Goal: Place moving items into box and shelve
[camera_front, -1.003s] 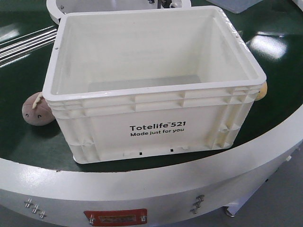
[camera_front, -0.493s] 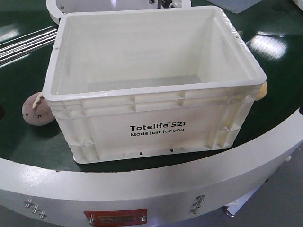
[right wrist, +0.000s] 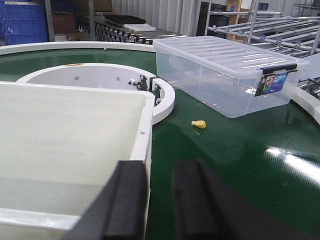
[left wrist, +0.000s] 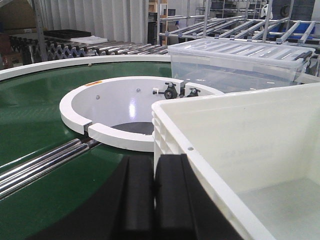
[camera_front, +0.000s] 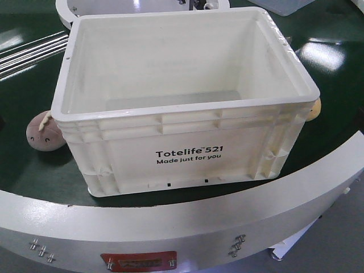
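Box (camera_front: 187,153): near surface (camera_front: 330,125) front edge.
L hand (left wrist: 154,200): clenched, at left rim.
R hand (right wrist: 159,205): released, at right rim.

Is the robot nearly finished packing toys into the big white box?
Barely started. Done: nothing yet; the box looks empty inside. In hand: nothing; the left gripper and right gripper sit by its side walls, holding no toy. Left: the plush toy lies outside on the green belt, so packing it and shelving the box remain.
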`<state>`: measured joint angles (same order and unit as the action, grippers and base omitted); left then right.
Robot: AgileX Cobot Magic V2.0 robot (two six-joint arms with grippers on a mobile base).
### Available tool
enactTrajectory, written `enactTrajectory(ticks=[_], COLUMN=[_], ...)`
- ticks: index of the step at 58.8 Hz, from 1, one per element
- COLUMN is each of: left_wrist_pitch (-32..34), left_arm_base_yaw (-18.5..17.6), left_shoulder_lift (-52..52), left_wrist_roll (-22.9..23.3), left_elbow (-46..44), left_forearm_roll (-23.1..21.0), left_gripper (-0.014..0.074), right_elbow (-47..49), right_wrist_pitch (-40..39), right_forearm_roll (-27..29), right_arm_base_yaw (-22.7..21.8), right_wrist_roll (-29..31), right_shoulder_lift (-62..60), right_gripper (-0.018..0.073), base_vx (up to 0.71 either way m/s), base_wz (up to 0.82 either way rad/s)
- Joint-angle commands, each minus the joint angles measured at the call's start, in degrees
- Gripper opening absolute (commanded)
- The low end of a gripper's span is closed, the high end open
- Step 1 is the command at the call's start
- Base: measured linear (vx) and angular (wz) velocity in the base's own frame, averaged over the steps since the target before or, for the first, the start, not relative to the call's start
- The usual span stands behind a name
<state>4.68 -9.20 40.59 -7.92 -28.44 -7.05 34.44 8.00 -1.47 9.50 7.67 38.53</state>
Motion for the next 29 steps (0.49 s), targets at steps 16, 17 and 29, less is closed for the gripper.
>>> enactTrajectory(ticks=[16, 17, 29], left_wrist_pitch=[5.6, 5.7, 10.1], left_arm_base_yaw=[-0.2, -0.2, -0.2], left_shoulder_lift=[3.2, 3.3, 6.0], left_wrist_roll=[0.6, 0.6, 0.8], left_elbow=[-2.1, -2.1, -2.1], left_forearm_roll=[-0.2, -0.2, -0.7], left_gripper=[0.0633, 0.0643, 0.0636], right_elbow=[2.0, 2.0, 2.0], right_wrist_pitch=[-4.5, -4.6, -4.2], right_forearm_roll=[-0.1, -0.2, 0.3], right_arm_base_yaw=[-0.2, -0.2, -0.2], right_wrist_roll=[0.0, 0.0, -1.0], right_shoulder_lift=[0.3, 0.3, 0.3], right_gripper=[0.072, 0.072, 0.0683], base_vx=[0.0, 0.0, 0.0], base_wz=[0.0, 0.0, 0.0])
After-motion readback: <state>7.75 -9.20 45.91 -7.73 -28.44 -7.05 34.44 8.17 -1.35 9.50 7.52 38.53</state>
